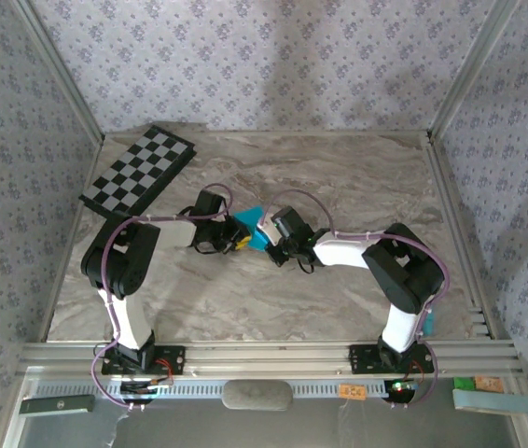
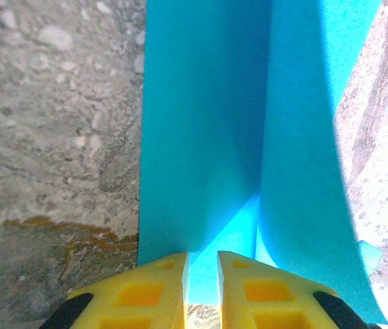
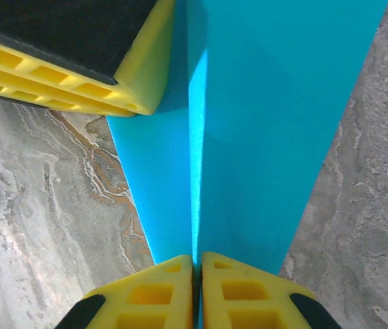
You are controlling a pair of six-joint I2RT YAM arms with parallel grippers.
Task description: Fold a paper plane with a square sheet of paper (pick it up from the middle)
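Turquoise sheet (image 1: 256,230) is mid-table (image 1: 357,177), between the two wrists and well apart from the checkerboard (image 1: 139,172) at far left. It's folded into a lengthwise crease with both flaps standing up off the marble.

Right gripper (image 3: 197,291): jaws nearly closed, pinching the sheet right on the fold line.

Left gripper (image 2: 203,291): jaws nearly together with a narrow gap, and the paper's valley runs into that gap. The gap looks empty, with the sheet and marble showing through it.

In the right wrist view, one of the left arm's fingers (image 3: 77,68) touches the sheet's far end.
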